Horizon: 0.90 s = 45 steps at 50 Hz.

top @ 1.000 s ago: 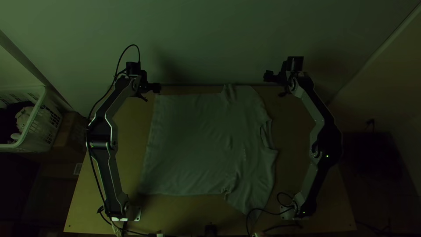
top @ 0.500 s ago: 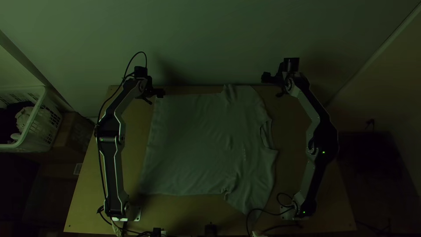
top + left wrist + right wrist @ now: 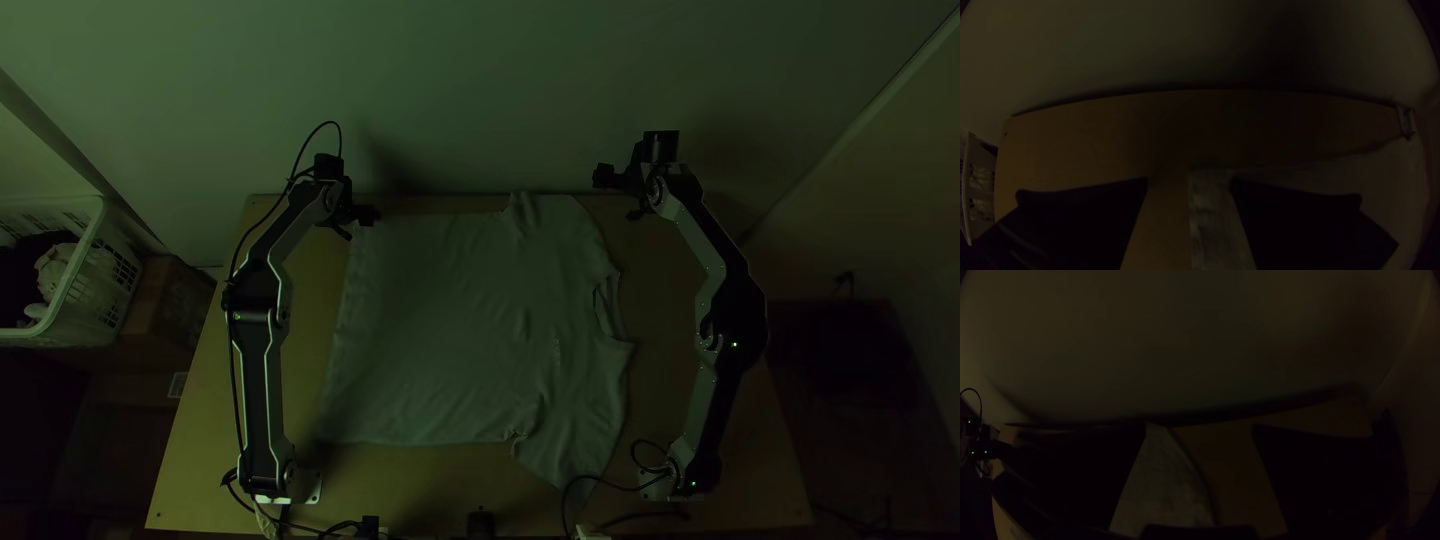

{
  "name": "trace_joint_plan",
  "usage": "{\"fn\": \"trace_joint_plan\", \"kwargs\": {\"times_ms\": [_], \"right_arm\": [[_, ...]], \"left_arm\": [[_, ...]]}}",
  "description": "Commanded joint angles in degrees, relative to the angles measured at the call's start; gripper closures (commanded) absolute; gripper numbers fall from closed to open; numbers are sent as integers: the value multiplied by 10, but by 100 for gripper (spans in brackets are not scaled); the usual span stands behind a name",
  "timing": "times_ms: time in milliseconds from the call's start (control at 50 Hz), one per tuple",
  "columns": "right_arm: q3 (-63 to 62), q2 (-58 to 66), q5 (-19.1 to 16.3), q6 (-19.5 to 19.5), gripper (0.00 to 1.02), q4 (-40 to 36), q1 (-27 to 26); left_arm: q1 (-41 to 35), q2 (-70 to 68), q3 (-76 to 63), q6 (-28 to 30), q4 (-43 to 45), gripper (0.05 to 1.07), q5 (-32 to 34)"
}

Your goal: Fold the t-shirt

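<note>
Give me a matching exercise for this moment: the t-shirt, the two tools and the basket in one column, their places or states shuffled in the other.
1. T-shirt
2. Left tool
3. Right tool
4. Basket

A. Open, by the shirt's far sleeve
B. Off the table, at the top view's left edge
C. Open, by the far corner of the shirt's hem
D. Spread out, with some wrinkles

Right pairs: 1-D, 2-C, 3-A, 4-B

No readable text, label, brand, number or sign on anything in the three dim views
</note>
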Motion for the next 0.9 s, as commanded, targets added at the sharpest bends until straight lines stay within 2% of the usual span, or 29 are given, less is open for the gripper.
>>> {"fn": "trace_joint_plan", "kwargs": {"times_ms": [0, 80, 160, 440, 520, 620, 700, 780, 880], "right_arm": [[19, 15, 0, 15, 5, -8, 3], [27, 21, 0, 23, 5, -11, 1], [41, 32, -1, 40, 5, -24, 0], [170, 125, -1, 40, 6, -137, 2], [180, 139, -1, 40, 10, -138, 6], [185, 153, -1, 43, 10, -138, 12], [187, 164, -1, 44, 19, -139, 18], [187, 176, -1, 44, 20, -141, 24], [190, 190, -1, 44, 25, -141, 29]], "left_arm": [[-10, 31, -11, 17, -15, 77, -9], [-11, 34, -14, 27, -26, 105, -3], [-11, 35, -17, 25, -41, 105, 4], [-1, 12, -21, 8, -44, 105, 10], [0, 1, -21, 7, -44, 105, 11], [-1, -11, -21, 3, -44, 105, 11], [-1, -18, -21, 3, -44, 105, 12], [-1, -25, -21, 2, -44, 105, 12], [-1, -31, -21, 1, -44, 105, 20]]}}
